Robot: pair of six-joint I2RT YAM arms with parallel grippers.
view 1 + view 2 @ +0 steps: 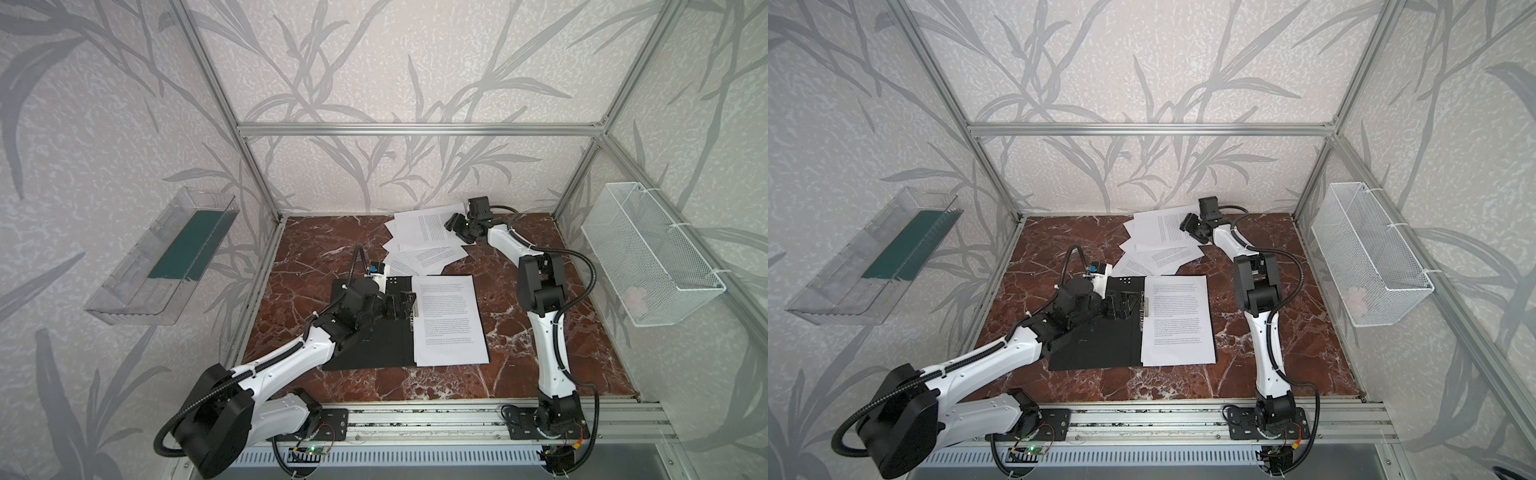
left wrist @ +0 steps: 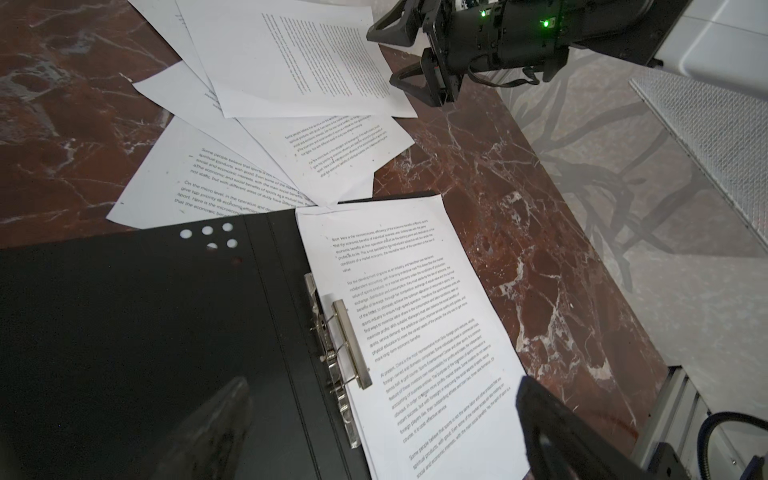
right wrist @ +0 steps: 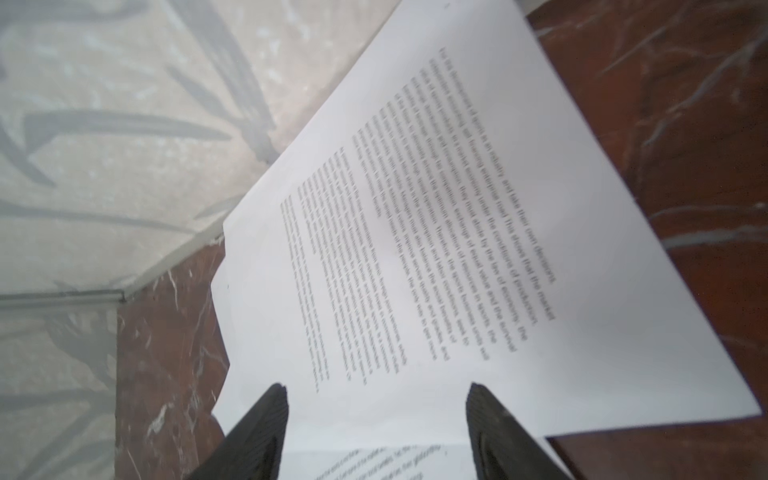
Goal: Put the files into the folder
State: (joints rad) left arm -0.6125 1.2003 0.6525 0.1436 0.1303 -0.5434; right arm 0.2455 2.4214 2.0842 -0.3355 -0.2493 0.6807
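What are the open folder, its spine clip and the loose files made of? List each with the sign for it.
Folder: thin plastic or coated board, I cannot tell which; matte black inside, lying flat with scored lines along the spine.
Spine clip: probably metal, by its silvery shine and wire springs.
Files: plain paper, matte white with black print, thin sheets overlapping flat.

- There's the loose sheet (image 2: 199,178) beside the folder (image 2: 124,332): "Some people believe that sports…", then "On the micro level, in the operation…"
- The filed sheet (image 2: 415,332) reads "For the development of sports as an industry…"
- The top sheet (image 3: 457,249) is blurry: "…take their own decisions".
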